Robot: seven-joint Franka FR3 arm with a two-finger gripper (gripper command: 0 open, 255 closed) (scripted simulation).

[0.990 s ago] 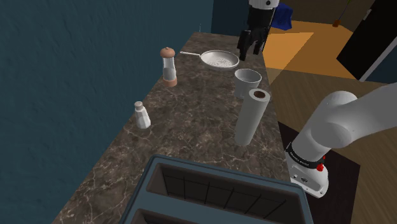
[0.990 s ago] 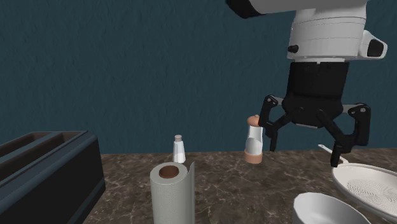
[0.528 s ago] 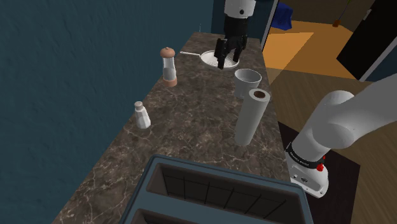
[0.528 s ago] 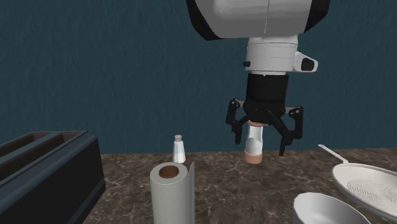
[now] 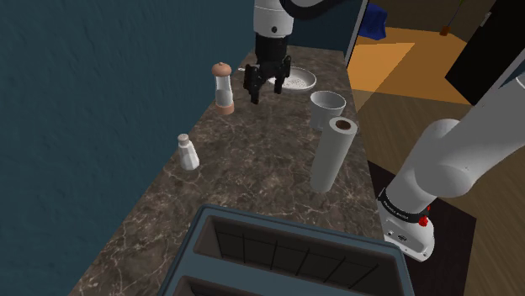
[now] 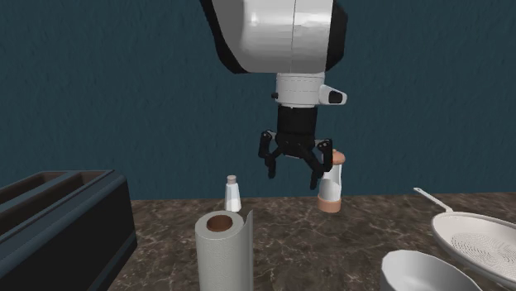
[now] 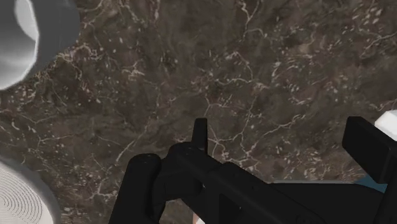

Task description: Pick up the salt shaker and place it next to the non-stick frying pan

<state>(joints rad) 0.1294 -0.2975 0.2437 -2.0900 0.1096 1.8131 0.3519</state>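
Claw (image 5: 267, 91) spread wide, nothing in it, hanging above the dark marble counter (image 5: 252, 160) on the salt shaker's side of the one pepper mill (image 5: 223, 87), away from the one pale frying pan (image 5: 299, 80). One salt shaker (image 5: 188, 152), white with a small cap, stands upright near the blue wall, well apart from the claw and farther from the pan than the mill is. One white vessel (image 5: 328, 105), probably a bowl, sits just beside the one paper towel roll (image 5: 332, 154). One toaster (image 5: 286, 252) is nearest the shoulder camera.

No text, number or sign can be read on anything.
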